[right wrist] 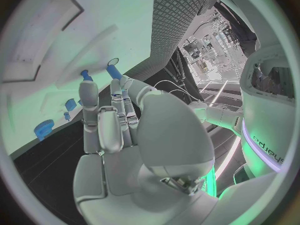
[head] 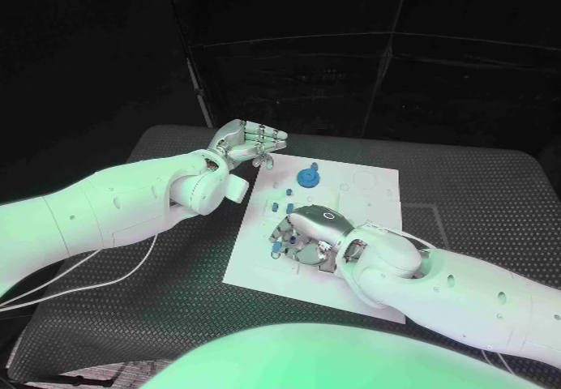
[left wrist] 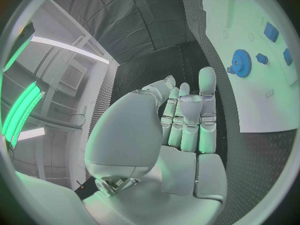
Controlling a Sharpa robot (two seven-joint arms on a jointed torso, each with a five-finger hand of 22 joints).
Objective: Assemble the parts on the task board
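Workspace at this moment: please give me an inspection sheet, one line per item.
Surface: black table, ribbed mat.
Job's things: white task board in the middle; blue gear standing on its far part; small blue parts near the board's left edge.
Clutter: nothing seen.
Hands: left hand raised off the board's far left corner, fingers apart, empty; right hand over the board, above small blue pieces; grip unclear.
Cables: white cables beside the left arm.
Surroundings: dark backdrop.

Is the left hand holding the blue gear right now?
No, the blue gear lies on the task board, apart from the left hand, which hovers beside the board's edge holding nothing.
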